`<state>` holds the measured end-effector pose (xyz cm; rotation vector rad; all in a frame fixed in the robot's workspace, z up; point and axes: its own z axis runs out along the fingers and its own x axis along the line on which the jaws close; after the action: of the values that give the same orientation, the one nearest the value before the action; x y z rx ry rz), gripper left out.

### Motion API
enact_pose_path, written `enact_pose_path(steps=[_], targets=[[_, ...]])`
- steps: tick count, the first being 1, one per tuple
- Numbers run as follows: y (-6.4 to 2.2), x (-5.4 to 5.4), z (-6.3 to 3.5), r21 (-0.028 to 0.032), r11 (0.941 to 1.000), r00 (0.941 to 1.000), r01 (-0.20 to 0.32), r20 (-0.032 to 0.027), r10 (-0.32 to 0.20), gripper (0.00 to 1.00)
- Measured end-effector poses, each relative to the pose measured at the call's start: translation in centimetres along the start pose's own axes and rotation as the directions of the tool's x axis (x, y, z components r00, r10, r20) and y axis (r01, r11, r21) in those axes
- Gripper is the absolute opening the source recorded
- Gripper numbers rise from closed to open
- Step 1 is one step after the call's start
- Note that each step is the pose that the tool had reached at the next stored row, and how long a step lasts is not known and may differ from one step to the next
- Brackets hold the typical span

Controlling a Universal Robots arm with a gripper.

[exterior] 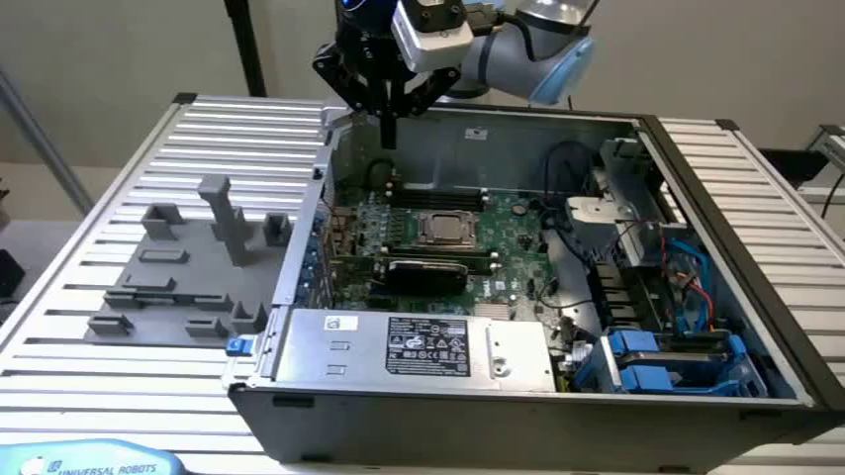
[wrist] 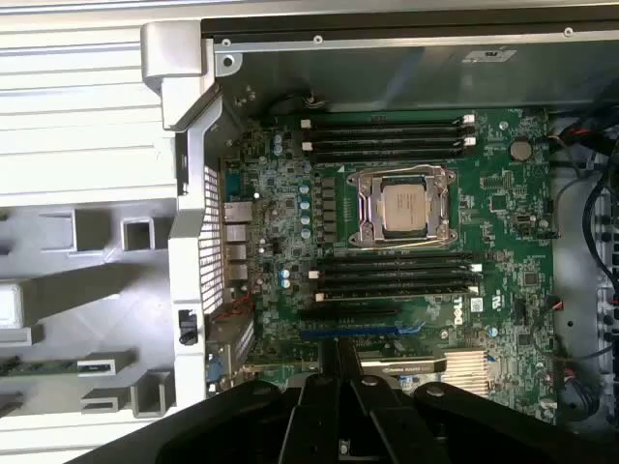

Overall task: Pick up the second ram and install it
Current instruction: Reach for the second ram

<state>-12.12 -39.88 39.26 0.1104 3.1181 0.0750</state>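
A thin green ram stick (wrist: 53, 366) lies in a slot of the grey holder (wrist: 97, 290), outside the case wall. My gripper (exterior: 388, 139) hangs over the far corner of the open computer case (exterior: 436, 396), on the exterior view's left, well above the motherboard (exterior: 436, 233). Its fingers (wrist: 324, 396) are pressed together with nothing visible between them. Below them, in the wrist view, lie the motherboard (wrist: 493, 193), the dark memory slots (wrist: 387, 135) on one side of the processor (wrist: 406, 208) and more memory slots (wrist: 397, 275) on the other.
The grey holder (exterior: 185, 267), with upright posts, stands on the slatted table (exterior: 106, 198) at the exterior view's left of the case. Inside the case are a power supply (exterior: 410, 346), blue drive bays (exterior: 660, 361) and cables (exterior: 687, 267).
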Motion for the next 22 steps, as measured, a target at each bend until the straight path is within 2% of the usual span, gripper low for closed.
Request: enact_pose_path(steps=[17, 20, 22], targets=[[-0.01, 0.1, -0.01, 0.0001, 1.0000, 1.0000, 0.000, 0.0000, 0.000, 0.11], [-0.08, 0.8, -0.02, 0.0000, 1.0000, 1.0000, 0.000, 0.0000, 0.000, 0.11], [-0.19, 1.6, -0.04, 0.0000, 1.0000, 1.0000, 0.000, 0.0001, 0.000, 0.11]])
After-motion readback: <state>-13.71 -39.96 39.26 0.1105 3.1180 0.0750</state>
